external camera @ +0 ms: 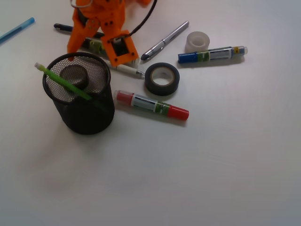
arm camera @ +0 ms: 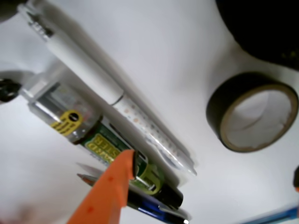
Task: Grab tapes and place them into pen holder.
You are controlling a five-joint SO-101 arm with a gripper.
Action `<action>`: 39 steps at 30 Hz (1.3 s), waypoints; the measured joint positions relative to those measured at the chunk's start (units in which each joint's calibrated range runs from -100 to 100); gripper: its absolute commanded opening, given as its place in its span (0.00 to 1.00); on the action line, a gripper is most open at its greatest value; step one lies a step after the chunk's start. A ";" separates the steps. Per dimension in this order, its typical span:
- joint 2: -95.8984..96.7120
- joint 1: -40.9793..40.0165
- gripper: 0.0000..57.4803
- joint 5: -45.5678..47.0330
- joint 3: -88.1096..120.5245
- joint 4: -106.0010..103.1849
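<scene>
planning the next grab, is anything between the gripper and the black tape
Yes: a white pen lies on the table between the gripper and the black tape, just left of the roll.

You're looking at an office-style desk: plain white tabletop (external camera: 225, 179), marker pens (external camera: 151, 105) and ballpoints (external camera: 164, 41) scattered near the jaws, tape rolls (external camera: 162, 78) beside them, a mesh pen holder (external camera: 80, 94) alongside.
</scene>
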 measured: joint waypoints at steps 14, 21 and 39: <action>0.52 4.51 0.60 2.10 5.21 -8.12; 0.52 4.59 0.60 2.15 8.18 -11.92; 10.45 1.92 0.52 2.05 3.77 -12.27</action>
